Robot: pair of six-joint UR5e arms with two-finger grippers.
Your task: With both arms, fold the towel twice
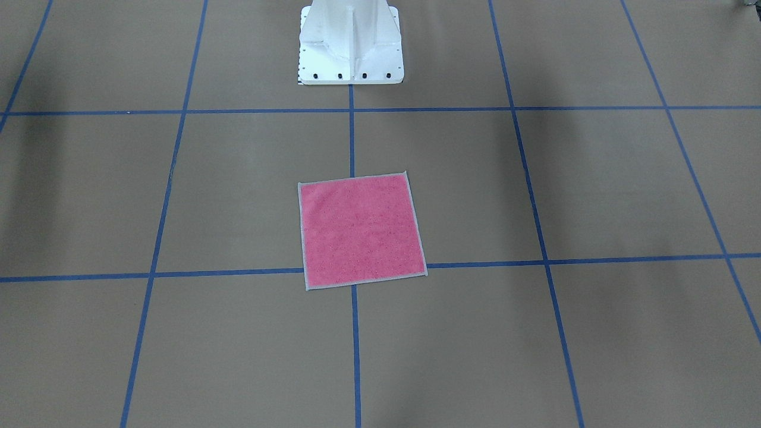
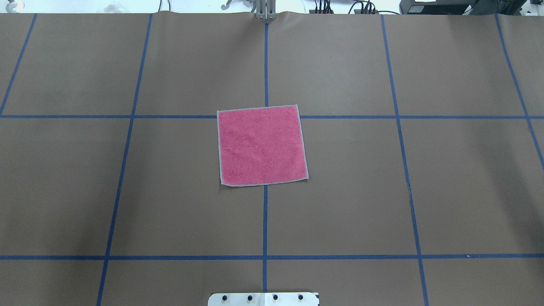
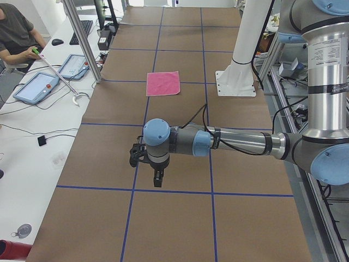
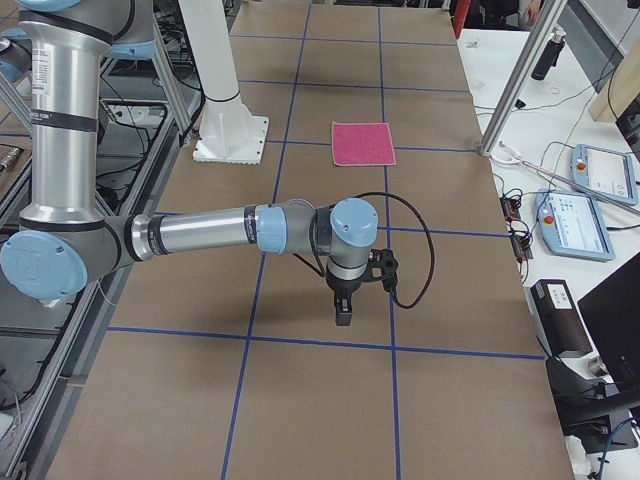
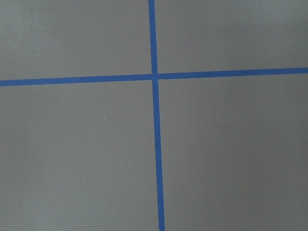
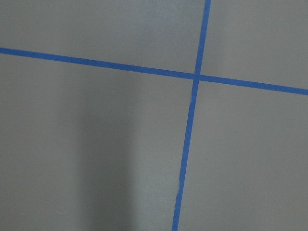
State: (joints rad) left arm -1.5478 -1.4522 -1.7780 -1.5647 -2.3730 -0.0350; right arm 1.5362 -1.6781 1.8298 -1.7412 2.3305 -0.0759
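The towel (image 2: 262, 145) lies flat and unfolded, pink face up with a light grey border, at the middle of the brown table. It also shows in the front-facing view (image 1: 361, 230) and, small, in both side views. My left gripper (image 3: 157, 180) hangs above the table far from the towel, seen only in the exterior left view. My right gripper (image 4: 343, 315) hangs likewise at the other end, seen only in the exterior right view. I cannot tell whether either is open or shut. Both wrist views show only brown paper and blue tape.
The white bolted pedestal (image 1: 351, 47) stands at the robot's side of the table. Blue tape lines (image 2: 265, 221) grid the brown cover. A side bench holds tablets (image 3: 37, 87) with an operator (image 3: 19, 33); aluminium posts (image 3: 82, 38) stand at that table edge.
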